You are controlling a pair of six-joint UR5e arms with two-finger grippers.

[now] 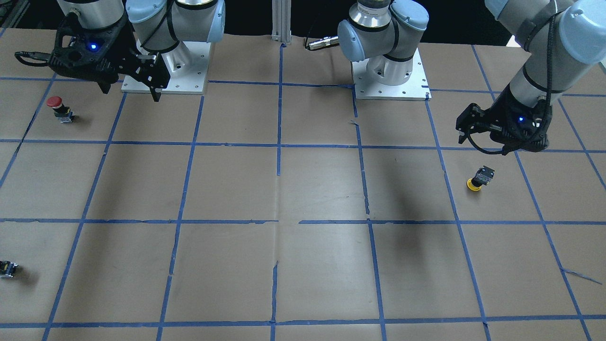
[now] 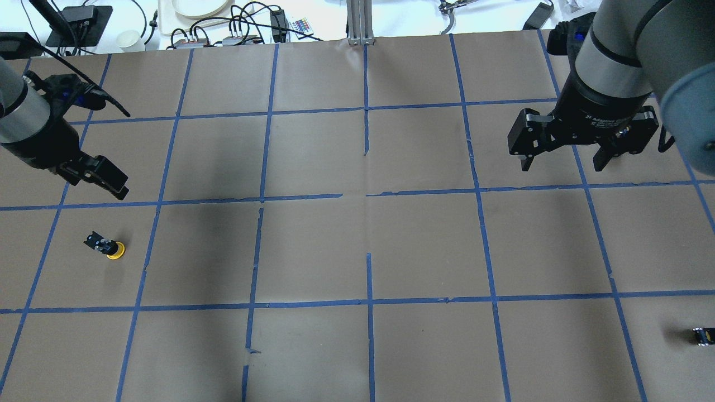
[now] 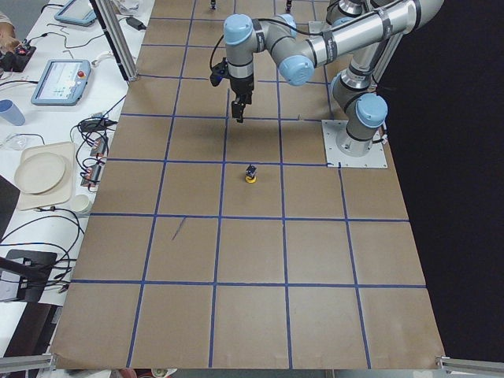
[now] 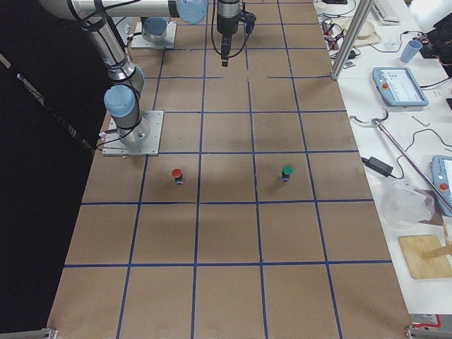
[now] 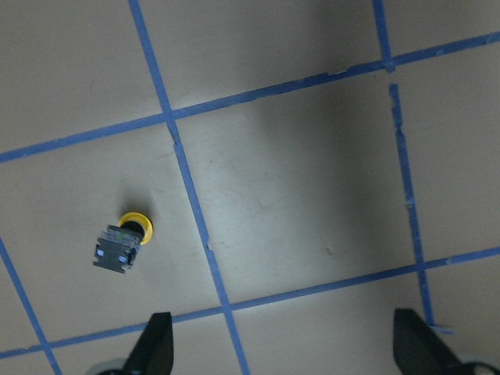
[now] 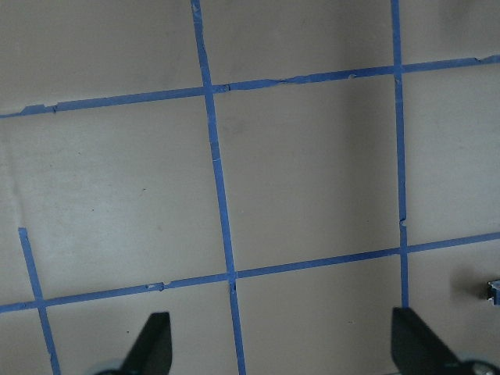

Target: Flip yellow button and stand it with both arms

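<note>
The yellow button (image 2: 106,246) rests tipped over on the brown paper near the table's left end, its yellow cap low and its black body raised. It also shows in the front view (image 1: 479,178), the left side view (image 3: 250,174) and the left wrist view (image 5: 123,241). My left gripper (image 2: 110,180) hovers open and empty above the table, a short way beyond the button; the wrist view shows its fingertips (image 5: 156,344) wide apart. My right gripper (image 2: 564,163) hangs open and empty over the table's right half, far from the button.
A red-capped button (image 1: 59,108) stands near the right arm's base plate (image 1: 165,83). A green-capped button (image 4: 287,171) stands mid-table in the right side view. Its black body shows at the near right edge of the top view. Blue tape lines grid the paper.
</note>
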